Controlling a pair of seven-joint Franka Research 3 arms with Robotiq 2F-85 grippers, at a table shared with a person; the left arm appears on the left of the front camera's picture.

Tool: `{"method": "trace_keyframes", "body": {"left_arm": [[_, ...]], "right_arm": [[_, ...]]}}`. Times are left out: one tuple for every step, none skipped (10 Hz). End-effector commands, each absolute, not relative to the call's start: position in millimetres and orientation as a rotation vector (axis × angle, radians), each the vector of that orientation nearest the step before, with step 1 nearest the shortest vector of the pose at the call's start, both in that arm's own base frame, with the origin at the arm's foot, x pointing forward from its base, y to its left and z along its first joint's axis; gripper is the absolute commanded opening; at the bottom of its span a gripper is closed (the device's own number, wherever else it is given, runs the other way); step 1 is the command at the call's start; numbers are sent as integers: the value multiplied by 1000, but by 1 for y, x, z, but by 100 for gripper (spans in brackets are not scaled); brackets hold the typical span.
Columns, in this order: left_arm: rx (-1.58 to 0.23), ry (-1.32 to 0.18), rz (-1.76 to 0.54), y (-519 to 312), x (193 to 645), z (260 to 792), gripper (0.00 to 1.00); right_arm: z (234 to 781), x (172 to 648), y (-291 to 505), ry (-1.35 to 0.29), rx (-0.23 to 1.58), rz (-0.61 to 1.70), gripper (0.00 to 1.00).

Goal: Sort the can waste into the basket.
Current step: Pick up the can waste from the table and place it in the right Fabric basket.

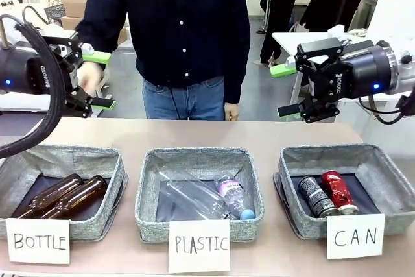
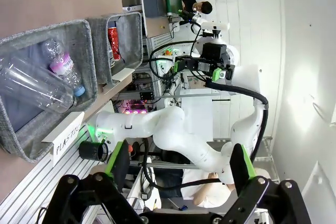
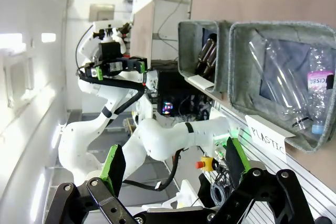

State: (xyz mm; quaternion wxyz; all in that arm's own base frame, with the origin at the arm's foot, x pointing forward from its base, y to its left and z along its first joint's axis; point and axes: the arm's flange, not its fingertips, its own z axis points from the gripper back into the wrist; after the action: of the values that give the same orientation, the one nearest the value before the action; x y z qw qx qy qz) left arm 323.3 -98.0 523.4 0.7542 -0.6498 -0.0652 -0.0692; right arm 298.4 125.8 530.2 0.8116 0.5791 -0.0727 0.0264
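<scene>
Cans: red can (image 1: 338,191) and dark can (image 1: 315,196) lie side by side, touching, on the dark floor of the basket (image 1: 389,172) carded "CAN", at my right end of the table (image 1: 194,135).
Left end effector (image 1: 97,80): mine, raised above the table's left end, jaws wide apart, nothing between the green pads.
Right end effector (image 1: 286,89): mine, raised above the right end, jaws spread wide, holding nothing.
Other bins: brown bottles (image 1: 61,196) in "BOTTLE" bin (image 1: 65,160); clear bottles (image 1: 207,198) in "PLASTIC" bin (image 1: 194,159).
Person (image 1: 172,30): standing at the far side.
</scene>
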Motion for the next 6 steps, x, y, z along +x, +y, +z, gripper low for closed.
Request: {"method": "trace_keyframes", "body": {"left_arm": [[-1439, -144, -136, -100, 323, 528, 100], [-1439, -144, -136, -100, 323, 528, 100], [-1439, -144, -136, -100, 323, 528, 100], [-1439, -144, -136, -100, 323, 528, 100], [-1439, -144, -136, -100, 323, 528, 100], [-1439, -144, -136, -100, 323, 528, 100]], "right_arm": [[528, 299, 125, -163, 1221, 60, 100], [528, 299, 125, -163, 1221, 60, 100], [528, 299, 125, -163, 1221, 60, 100], [528, 299, 125, -163, 1221, 60, 100], [528, 299, 125, -163, 1221, 60, 100], [528, 299, 125, -163, 1221, 60, 100]]}}
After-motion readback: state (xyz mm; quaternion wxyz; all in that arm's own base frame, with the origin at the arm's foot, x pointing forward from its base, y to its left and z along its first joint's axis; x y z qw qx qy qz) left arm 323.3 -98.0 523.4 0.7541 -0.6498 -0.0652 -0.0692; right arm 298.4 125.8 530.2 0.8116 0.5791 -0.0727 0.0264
